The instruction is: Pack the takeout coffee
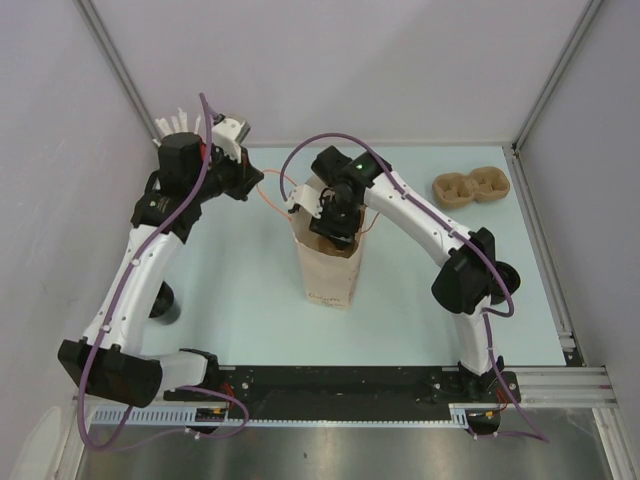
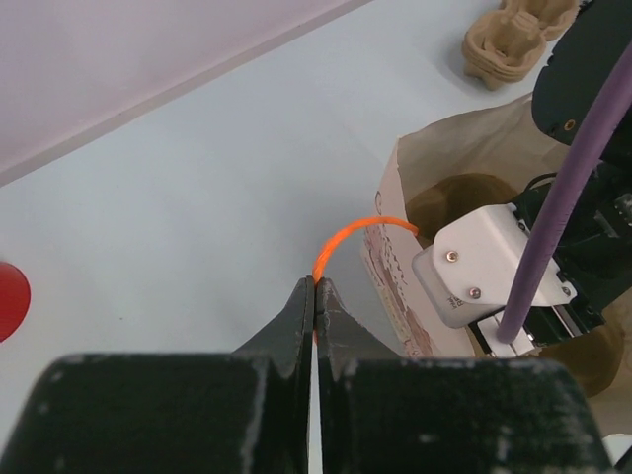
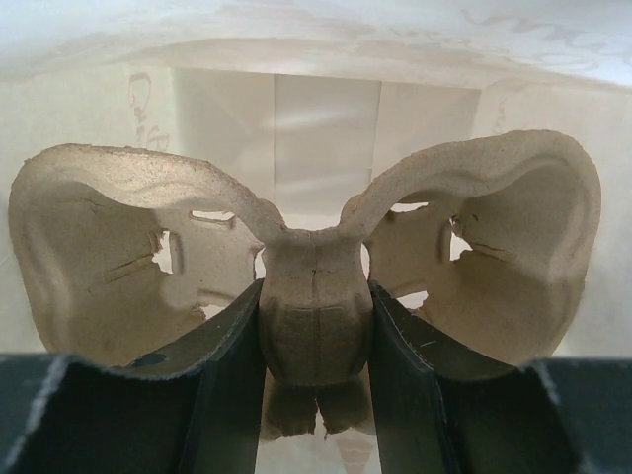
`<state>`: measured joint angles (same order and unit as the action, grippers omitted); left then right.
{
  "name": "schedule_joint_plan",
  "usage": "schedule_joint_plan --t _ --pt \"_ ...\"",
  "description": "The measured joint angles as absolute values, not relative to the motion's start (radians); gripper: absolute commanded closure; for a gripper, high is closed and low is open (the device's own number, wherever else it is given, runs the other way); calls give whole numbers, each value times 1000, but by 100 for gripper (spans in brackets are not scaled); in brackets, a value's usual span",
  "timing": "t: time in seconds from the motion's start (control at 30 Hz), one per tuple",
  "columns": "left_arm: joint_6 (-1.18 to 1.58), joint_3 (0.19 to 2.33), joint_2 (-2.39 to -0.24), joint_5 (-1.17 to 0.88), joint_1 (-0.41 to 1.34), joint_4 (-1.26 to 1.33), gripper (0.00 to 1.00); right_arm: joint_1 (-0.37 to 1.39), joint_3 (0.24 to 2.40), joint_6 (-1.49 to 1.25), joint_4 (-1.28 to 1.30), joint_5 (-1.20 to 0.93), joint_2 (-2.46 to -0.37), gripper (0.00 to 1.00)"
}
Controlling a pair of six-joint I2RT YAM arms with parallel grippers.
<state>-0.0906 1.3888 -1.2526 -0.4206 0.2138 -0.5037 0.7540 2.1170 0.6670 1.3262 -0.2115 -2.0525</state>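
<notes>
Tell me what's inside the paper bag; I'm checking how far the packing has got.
Inside the paper bag, the right gripper holds a pulp cup carrier by its middle ridge; no cup shows in it. The carrier and fingers cover whatever lies beneath.

It looked like a robotics lab test cell. A pale counter [image 1: 250,300] sat boxed in by plain white panels [image 1: 350,70] on aluminium framing [image 1: 555,75]. Two white robot arms [image 1: 130,275], trailing purple cabling [image 1: 305,145], were bolted to a black base rail [image 1: 340,385] at its near edge.
</notes>
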Motion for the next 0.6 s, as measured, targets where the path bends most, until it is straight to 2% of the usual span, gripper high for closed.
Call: schedule_joint_plan --t 0.6 --pt "-86 1387 -1251 -234 239 -501 100 751 2134 675 1326 -226 -2053 66"
